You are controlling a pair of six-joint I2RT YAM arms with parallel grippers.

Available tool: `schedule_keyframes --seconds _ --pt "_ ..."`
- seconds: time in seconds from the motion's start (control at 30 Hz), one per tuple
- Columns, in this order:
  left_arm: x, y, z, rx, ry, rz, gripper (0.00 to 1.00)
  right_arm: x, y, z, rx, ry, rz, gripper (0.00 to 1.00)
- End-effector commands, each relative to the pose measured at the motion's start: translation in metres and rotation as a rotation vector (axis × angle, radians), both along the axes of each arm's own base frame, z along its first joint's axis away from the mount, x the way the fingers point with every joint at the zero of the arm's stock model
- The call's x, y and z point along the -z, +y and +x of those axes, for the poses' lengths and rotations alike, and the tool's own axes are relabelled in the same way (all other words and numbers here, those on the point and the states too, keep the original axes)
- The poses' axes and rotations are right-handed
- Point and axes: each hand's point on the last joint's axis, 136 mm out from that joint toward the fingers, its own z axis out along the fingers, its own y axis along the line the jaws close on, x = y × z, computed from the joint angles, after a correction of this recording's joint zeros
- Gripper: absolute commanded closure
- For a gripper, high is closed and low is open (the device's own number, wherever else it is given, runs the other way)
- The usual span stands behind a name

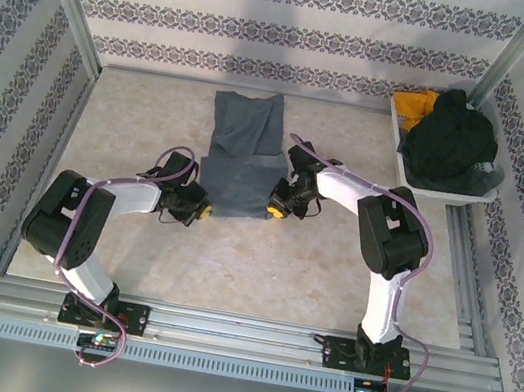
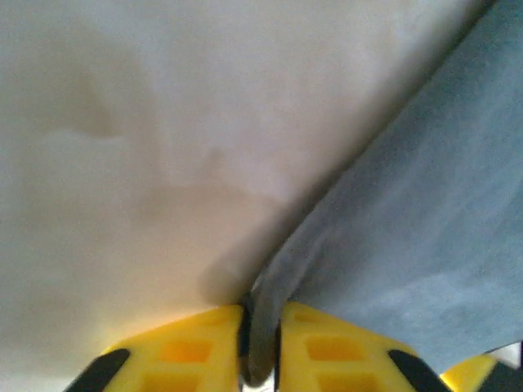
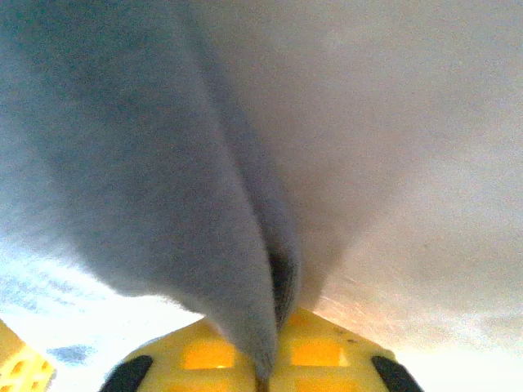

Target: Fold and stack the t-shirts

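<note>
Two grippers, both pinching one shirt. On the left, the left gripper (image 2: 260,331) sits at the near left corner of the blue-grey shirt (image 1: 241,157), with its jaws closed on a thin fold of hem; we see that plainly in the left wrist view. The shirt lies mid-table (image 1: 260,267), partly folded, with a narrower part running toward the far side and a wider doubled part nearer the arm bases. The right gripper (image 3: 274,347) is clamped on the near right corner, cloth bunched between its jaws. Far right, the black shirt (image 1: 452,138) and the mustard shirt (image 1: 415,106) are heaped in the white tray (image 1: 450,197) at the back right corner, well apart from both arms.

Handling, as we judge it: the cloth is light and limp with no stiffness, so it will sag and drag between the two pinches, and a thin hem may slip out. Corners and hem edges are the places to hold, and both sides should be lifted evenly.

Hard to tell:
- how many layers each gripper has
- where the blue-grey shirt's sleeves are
- how much of the mustard shirt lies under the black one

Both wrist views are blurred and too close for the shirt's outline.
</note>
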Motion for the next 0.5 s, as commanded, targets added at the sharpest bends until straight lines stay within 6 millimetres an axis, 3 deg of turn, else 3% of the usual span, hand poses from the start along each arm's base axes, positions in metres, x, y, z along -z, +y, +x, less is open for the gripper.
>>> schedule_keyframes --seconds 0.0,0.17,0.37,0.47 --pt "-0.025 -0.006 0.035 0.016 -0.183 0.029 1.00 -0.012 -0.004 0.012 0.025 -0.071 -0.021 1.00" --pt "-0.032 -0.001 -0.001 0.092 -0.169 0.043 1.00 -0.023 -0.012 -0.015 0.007 -0.064 -0.012 1.00" --pt "-0.038 0.004 -0.073 0.214 -0.122 0.033 1.00 -0.026 -0.002 -0.084 -0.072 0.020 0.032 1.00" --pt "-0.058 0.002 -0.101 0.263 -0.153 0.008 1.00 -0.037 0.004 -0.120 -0.086 0.057 0.055 1.00"
